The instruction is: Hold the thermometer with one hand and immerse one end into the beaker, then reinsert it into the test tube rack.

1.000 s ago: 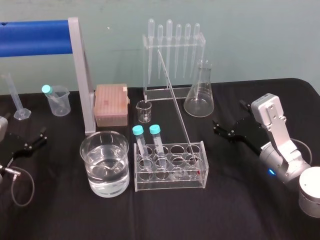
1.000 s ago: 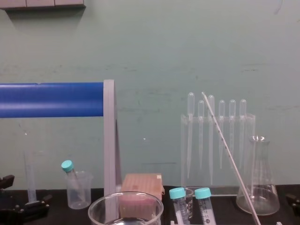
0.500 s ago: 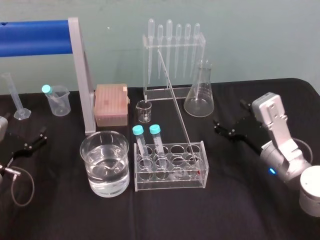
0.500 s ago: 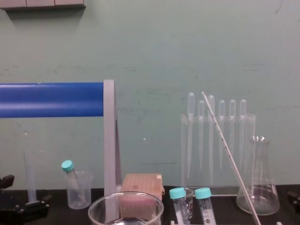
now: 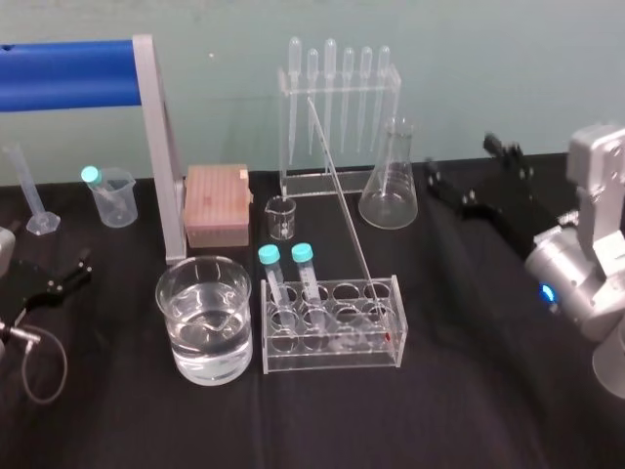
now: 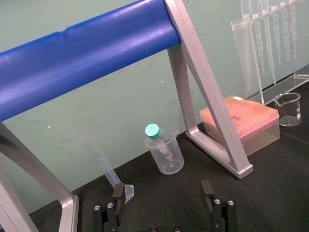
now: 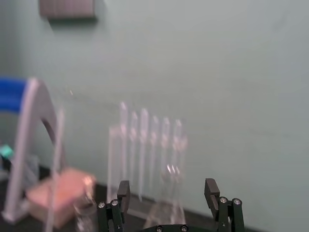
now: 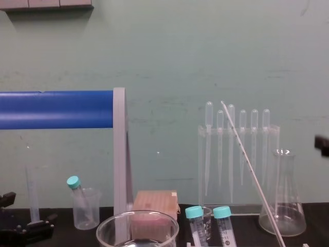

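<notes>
Judging the long whitish glass thermometer [image 5: 342,195] light, slippery, brittle: pinch mid-stem gently. Well apart hovers the right black gripper [image 7: 167,184], fingers spread; the left black gripper [image 6: 162,188] rests far left, fingers spread.

A table [image 5: 410,420] draped in black cloth is seen; a clear test tube rack [image 5: 332,337] is set near its middle; the water-filled beaker [image 5: 205,332] is placed just beside the rack at 9 o'clock; a pink tip box [image 5: 217,203] is found at 11 o'clock, a pipette stand [image 5: 339,83] at 12, a conical flask [image 5: 389,195] at 1; a small plastic beaker [image 5: 115,200] and a graduated cylinder [image 5: 42,223] are stood well out at 10 o'clock.
</notes>
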{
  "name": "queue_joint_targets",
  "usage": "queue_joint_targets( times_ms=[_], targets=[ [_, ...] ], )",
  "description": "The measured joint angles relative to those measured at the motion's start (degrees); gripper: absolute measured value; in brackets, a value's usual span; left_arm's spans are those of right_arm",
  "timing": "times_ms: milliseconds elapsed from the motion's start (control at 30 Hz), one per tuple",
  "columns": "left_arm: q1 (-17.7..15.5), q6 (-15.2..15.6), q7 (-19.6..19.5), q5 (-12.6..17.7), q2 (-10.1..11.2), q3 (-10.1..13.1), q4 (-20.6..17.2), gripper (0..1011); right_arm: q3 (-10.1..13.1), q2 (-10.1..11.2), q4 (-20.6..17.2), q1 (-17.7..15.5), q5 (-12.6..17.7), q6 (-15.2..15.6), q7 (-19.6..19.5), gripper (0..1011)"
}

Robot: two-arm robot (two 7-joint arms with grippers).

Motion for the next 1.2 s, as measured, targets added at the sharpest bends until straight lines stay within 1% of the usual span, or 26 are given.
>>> queue_joint_targets(
  times_ms=[133,267,400,567,600,700,800,867,900,933,1000,1067,1100,1200],
  targets=[
    [0.0,0.0,0.0,0.0,0.0,0.0,0.0,1008,1.1,-0.9,-3.1,-0.1,1.9,-0.5,1.9,1002],
    [0.0,0.0,0.0,0.0,0.0,0.0,0.0,1008,1.2,-1.7,-4.3,0.4,2.1,-0.6,2.9,1003],
    [0.0,0.0,0.0,0.0,0.0,0.0,0.0,1008,0.4,-3.2,-5.3,1.4,1.8,-0.6,4.0,1002],
    [0.0,0.0,0.0,0.0,0.0,0.0,0.0,1008,-0.7,-4.8,-5.5,2.5,0.9,0.2,4.9,1003],
    [0.0,0.0,0.0,0.0,0.0,0.0,0.0,1008,-1.1,-5.5,-5.4,2.9,0.8,0.7,5.2,1002],
    [0.0,0.0,0.0,0.0,0.0,0.0,0.0,1008,-1.7,-6.4,-5.0,3.5,0.6,1.7,5.7,1003],
    [0.0,0.0,0.0,0.0,0.0,0.0,0.0,1008,-2.6,-7.9,-4.0,4.6,1.1,4.4,6.5,1002],
    [0.0,0.0,0.0,0.0,0.0,0.0,0.0,1008,-3.0,-8.5,-3.5,5.1,1.3,5.7,6.8,1003],
    [0.0,0.0,0.0,0.0,0.0,0.0,0.0,1008,-3.4,-9.0,-2.9,5.6,1.5,7.3,7.0,1002],
    [0.0,0.0,0.0,0.0,0.0,0.0,0.0,1008,-3.4,-9.0,-2.9,5.6,1.5,7.3,7.0,1002],
    [0.0,0.0,0.0,0.0,0.0,0.0,0.0,1008,-4.0,-9.8,-2.0,6.4,1.4,9.8,7.3,1002],
    [0.0,0.0,0.0,0.0,0.0,0.0,0.0,1008,-4.2,-10.2,-1.6,6.7,1.3,10.9,7.4,1002],
    [0.0,0.0,0.0,0.0,0.0,0.0,0.0,1008,-4.4,-10.6,-1.2,7.1,1.1,11.9,7.5,1002],
    [0.0,0.0,0.0,0.0,0.0,0.0,0.0,1008,-4.6,-11.1,-0.8,7.5,0.8,13.2,7.6,1002]
  ],
)
